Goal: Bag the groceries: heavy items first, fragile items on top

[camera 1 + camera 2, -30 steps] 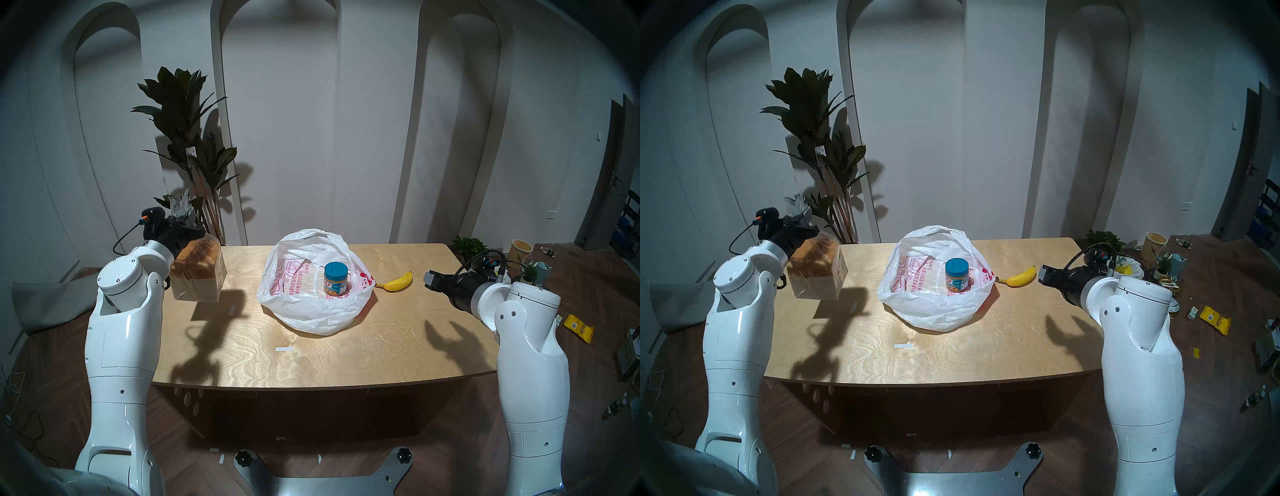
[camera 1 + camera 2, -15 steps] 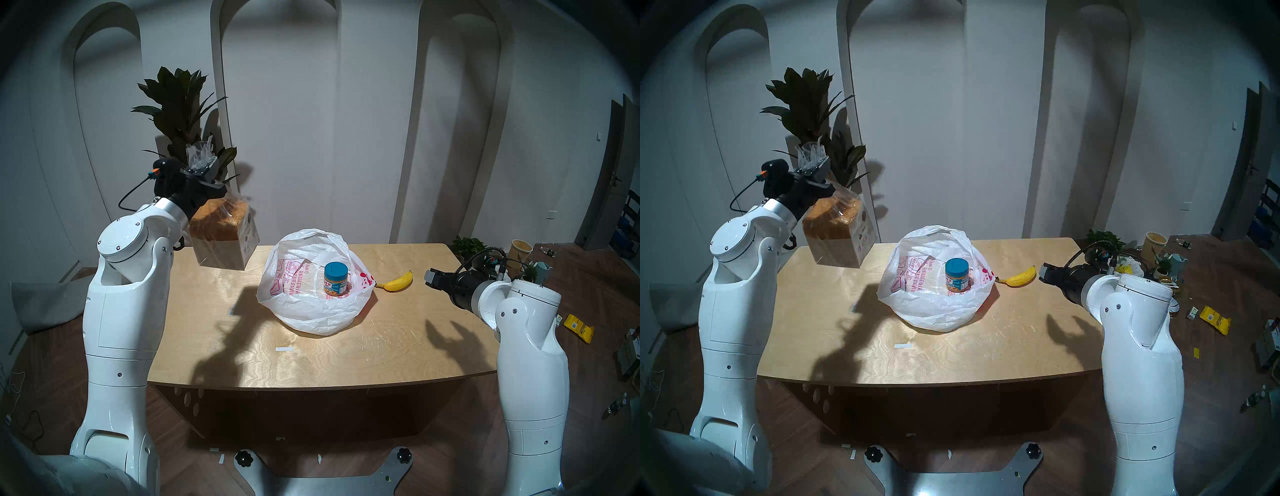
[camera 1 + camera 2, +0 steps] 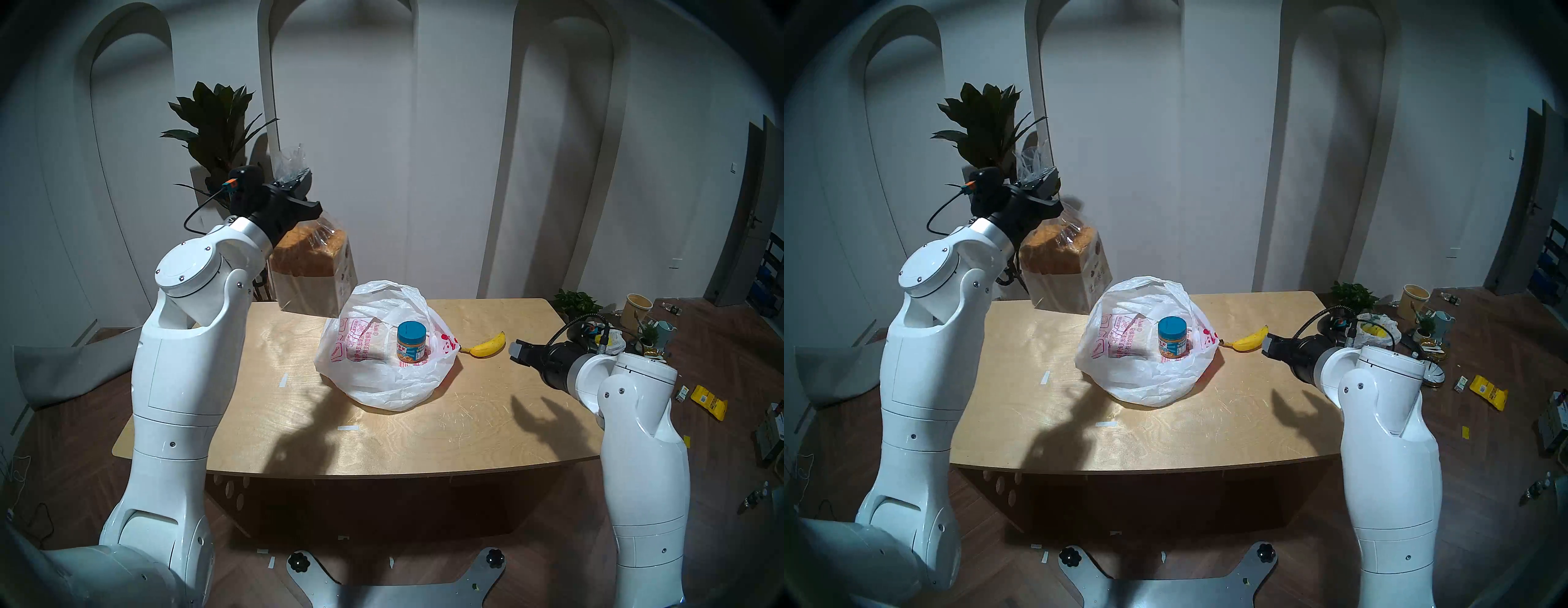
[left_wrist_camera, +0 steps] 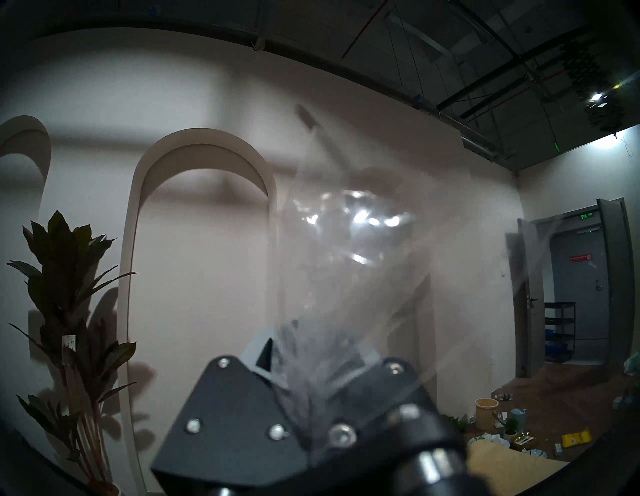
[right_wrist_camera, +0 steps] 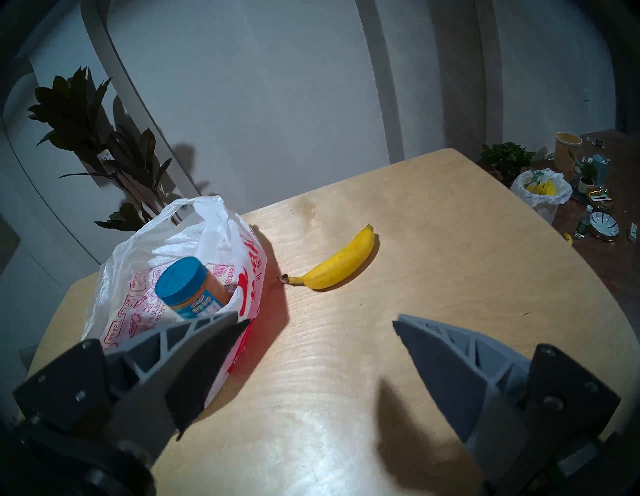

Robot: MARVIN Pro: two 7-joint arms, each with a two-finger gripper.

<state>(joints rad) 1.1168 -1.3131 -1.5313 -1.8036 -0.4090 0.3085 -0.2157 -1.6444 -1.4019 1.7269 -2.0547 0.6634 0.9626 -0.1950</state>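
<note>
My left gripper (image 3: 297, 187) is shut on the tied clear plastic top of the sliced brown loaf (image 3: 312, 271), which hangs in the air just left of and above the white carrier bag (image 3: 382, 378). In the left wrist view the bunched plastic (image 4: 332, 363) sits between the shut fingers. The blue-lidded peanut butter jar (image 3: 410, 342) stands upright inside the open bag and shows in the right wrist view (image 5: 190, 291). The yellow banana (image 3: 487, 346) lies on the table right of the bag. My right gripper (image 3: 518, 351) is open and empty, just right of the banana (image 5: 337, 266).
The wooden table (image 3: 382, 433) carries small white tape marks (image 3: 348, 428). A tall plant (image 3: 225, 140) stands behind the left arm. On the floor at the right are cups, a small plant, a white bag with yellow contents (image 5: 540, 185) and a yellow packet (image 3: 708, 401).
My left arm has carried the loaf from above the table's left end up and right, close to the bag. My right gripper has crept slightly left toward the banana.
</note>
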